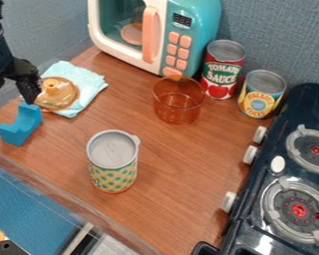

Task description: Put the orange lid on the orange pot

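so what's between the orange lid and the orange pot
Past the lid, the light blue cloth's edge, then bare counter up to the pot, in the camera view.

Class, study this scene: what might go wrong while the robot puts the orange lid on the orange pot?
The lid rests on a cloth, which might snag and lift with it. The blue block beside the lid might get knocked during the grasp. The pot stands close to the red can, so a crooked placement might push them together.
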`<state>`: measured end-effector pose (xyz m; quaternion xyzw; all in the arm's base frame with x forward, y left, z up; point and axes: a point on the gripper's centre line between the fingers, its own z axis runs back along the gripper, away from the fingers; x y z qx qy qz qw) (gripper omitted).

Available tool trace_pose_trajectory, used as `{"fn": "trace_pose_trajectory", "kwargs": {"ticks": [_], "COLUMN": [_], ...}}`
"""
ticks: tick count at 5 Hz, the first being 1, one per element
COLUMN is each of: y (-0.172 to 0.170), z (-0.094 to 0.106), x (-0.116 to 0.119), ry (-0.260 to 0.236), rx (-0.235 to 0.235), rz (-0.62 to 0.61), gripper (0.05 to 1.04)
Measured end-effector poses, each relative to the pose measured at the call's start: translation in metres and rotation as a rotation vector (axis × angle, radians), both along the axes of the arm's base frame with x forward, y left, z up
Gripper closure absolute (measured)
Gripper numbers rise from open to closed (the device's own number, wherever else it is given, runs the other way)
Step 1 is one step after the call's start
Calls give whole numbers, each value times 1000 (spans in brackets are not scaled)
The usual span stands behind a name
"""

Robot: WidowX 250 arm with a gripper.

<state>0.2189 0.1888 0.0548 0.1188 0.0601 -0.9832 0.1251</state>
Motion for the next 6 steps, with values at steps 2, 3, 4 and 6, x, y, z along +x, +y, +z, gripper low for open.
{"fn": "trace_pose_trajectory", "kwargs": {"ticks": [2,3,4,6], "y": [23,41,52,44], "z": [1,3,0,-17], "x": [14,31,54,72], "ry": [25,30,32,66], "rx": [-40,-59,-97,-111], "rz": [91,166,195,148], "gripper": [83,82,82,82]}}
